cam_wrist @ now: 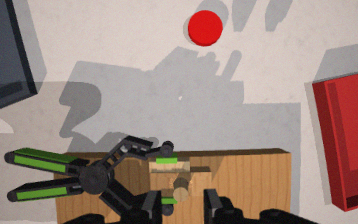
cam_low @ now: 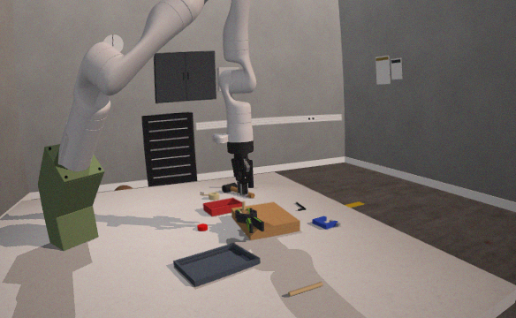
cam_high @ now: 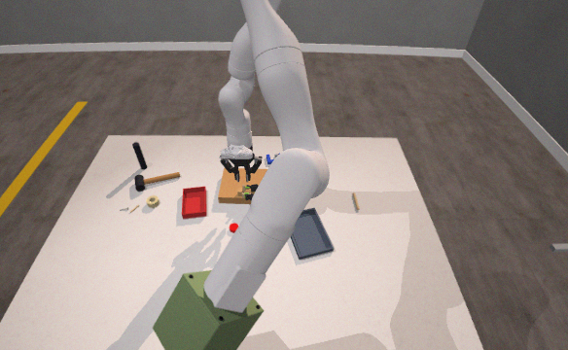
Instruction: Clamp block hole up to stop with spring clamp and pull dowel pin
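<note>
1. Lower right, exterior view: a loose wooden rod (cam_high: 356,201) (cam_low: 305,289) lies on the white table (cam_high: 362,272) (cam_low: 130,283) (cam_wrist: 130,50).
2. Lower centre: a shallow slate-grey tray (cam_high: 311,234) (cam_low: 217,264) (cam_wrist: 2,55), to the left of the rod and farther back.
3. Centre: the bench board (cam_high: 230,187) (cam_low: 277,216) (cam_wrist: 252,185), bearing the spring clamp (cam_high: 251,192) (cam_low: 250,220) (cam_wrist: 94,177) near one edge. In the wrist view, the clamp's green pads lie on opposite sides of pale wooden pieces, including the small block (cam_wrist: 194,186); the line between block and stop is too fine to tell.
4. Same area: the dowel pin (cam_low: 243,205) (cam_wrist: 181,192), upright in the block and projecting above it.
5. Left of the board: a red disc (cam_high: 233,227) (cam_low: 202,227) (cam_wrist: 205,28) and, farther back, an open red bin (cam_high: 195,202) (cam_low: 223,207) (cam_wrist: 350,135).
6. Right of the board: a blue part (cam_high: 269,158) (cam_low: 324,222).
7. Upper centre: the gripper (cam_high: 243,179) (cam_low: 243,193) (cam_wrist: 182,205), pointing down, its fingers parted by a modest gap and gripping nothing. The pin's top appears between the fingers in the wrist view, touching neither.
8. Beyond: a hammer (cam_high: 159,179) (cam_low: 243,193) on the table.
9. Background: a dark wall cabinet (cam_low: 185,76).
</note>
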`<move>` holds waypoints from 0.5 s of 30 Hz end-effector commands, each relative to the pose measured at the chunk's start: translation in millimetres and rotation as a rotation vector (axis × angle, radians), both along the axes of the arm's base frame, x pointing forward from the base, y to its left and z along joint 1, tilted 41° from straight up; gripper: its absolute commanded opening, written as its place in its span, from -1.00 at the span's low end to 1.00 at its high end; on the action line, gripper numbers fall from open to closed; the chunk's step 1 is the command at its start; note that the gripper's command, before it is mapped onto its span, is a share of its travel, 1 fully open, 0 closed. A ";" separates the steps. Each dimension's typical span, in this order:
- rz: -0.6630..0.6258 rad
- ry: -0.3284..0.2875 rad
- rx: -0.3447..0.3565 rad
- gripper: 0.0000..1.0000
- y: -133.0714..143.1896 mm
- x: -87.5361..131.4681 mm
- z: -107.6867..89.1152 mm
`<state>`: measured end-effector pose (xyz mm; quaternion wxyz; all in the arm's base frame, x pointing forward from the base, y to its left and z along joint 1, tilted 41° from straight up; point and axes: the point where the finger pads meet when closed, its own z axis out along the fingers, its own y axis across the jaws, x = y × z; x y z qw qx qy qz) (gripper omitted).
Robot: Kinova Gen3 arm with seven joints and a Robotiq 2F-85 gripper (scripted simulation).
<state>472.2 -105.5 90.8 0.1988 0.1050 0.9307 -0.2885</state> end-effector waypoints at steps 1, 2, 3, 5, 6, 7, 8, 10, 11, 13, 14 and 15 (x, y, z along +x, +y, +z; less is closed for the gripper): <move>-0.001 -0.007 0.001 -0.33 -2.4 3.7 -2.9; -0.001 -0.007 0.001 -0.33 -2.8 3.9 -3.5; -0.001 -0.007 0.001 -0.33 -3.2 4.1 -4.1; -0.001 -0.007 0.001 -0.33 -3.6 4.3 -4.6; -0.001 -0.007 0.001 -0.33 -3.6 4.3 -4.6; -0.001 -0.006 0.001 -0.33 -4.0 4.3 -5.1; -0.001 -0.007 0.001 -0.33 -4.3 4.5 -5.5; -0.001 -0.007 0.001 -0.33 -4.7 4.8 -6.2; -0.001 -0.007 0.001 -0.33 -4.9 4.9 -6.4; -0.001 -0.007 0.001 -0.33 -5.3 5.0 -6.9; -0.001 -0.007 0.001 -0.33 -5.4 5.0 -7.0; -0.001 -0.007 0.001 -0.33 -5.4 5.1 -7.1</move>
